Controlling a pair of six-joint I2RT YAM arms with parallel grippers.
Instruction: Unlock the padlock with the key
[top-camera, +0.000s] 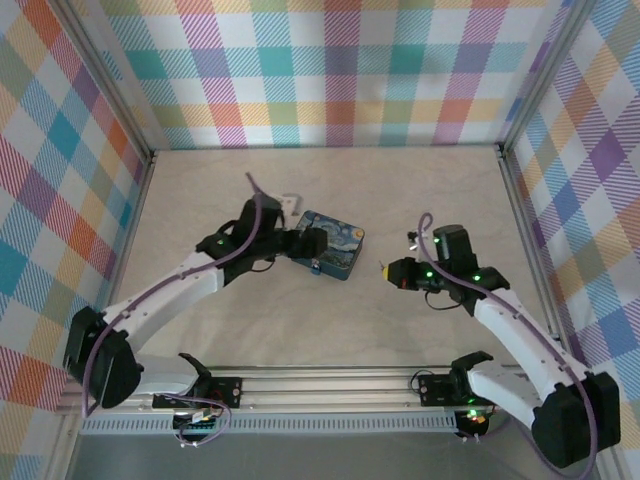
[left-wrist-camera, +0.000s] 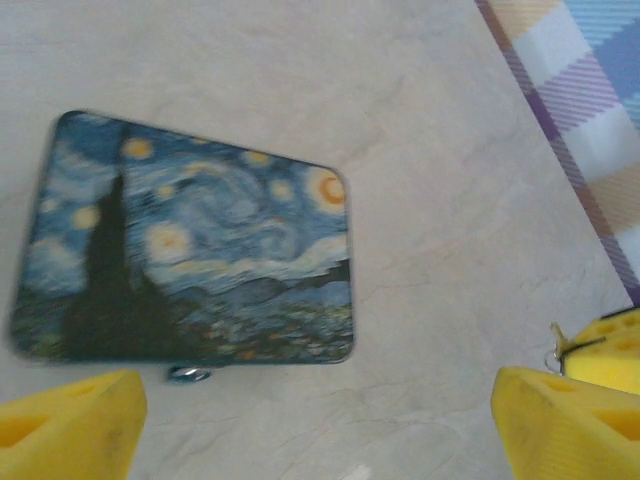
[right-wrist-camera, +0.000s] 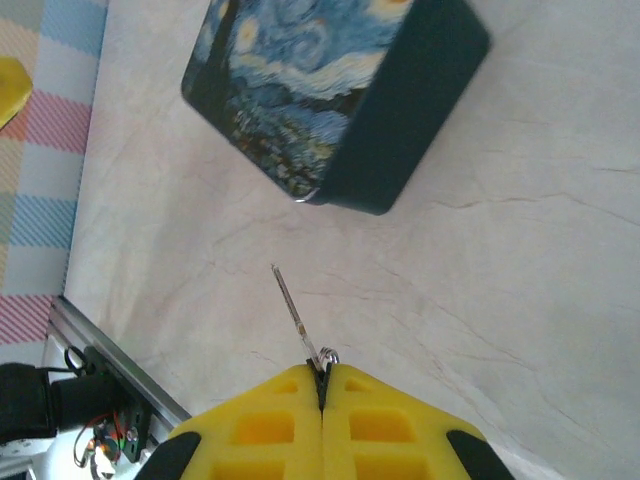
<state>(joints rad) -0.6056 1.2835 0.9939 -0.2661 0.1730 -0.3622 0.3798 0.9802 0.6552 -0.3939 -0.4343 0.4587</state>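
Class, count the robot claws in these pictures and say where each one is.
2. The left claw is open, close by the painted box. The right claw, shut on the key, sits to the box's right, apart from it. None looks hidden.

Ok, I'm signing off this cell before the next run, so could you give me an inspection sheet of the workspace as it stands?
surface: pale marbled tabletop, no spills seen
job's things: padlock at the edge of the starry-night box; key pinched in the right end effector
clutter: none seen
grippers: left end effector open, above the table beside the box; right end effector shut on the key, which points towards the box
cables: purple cable along each arm, none seen snagged
surroundings: plaid walls on three sides, metal frame rails
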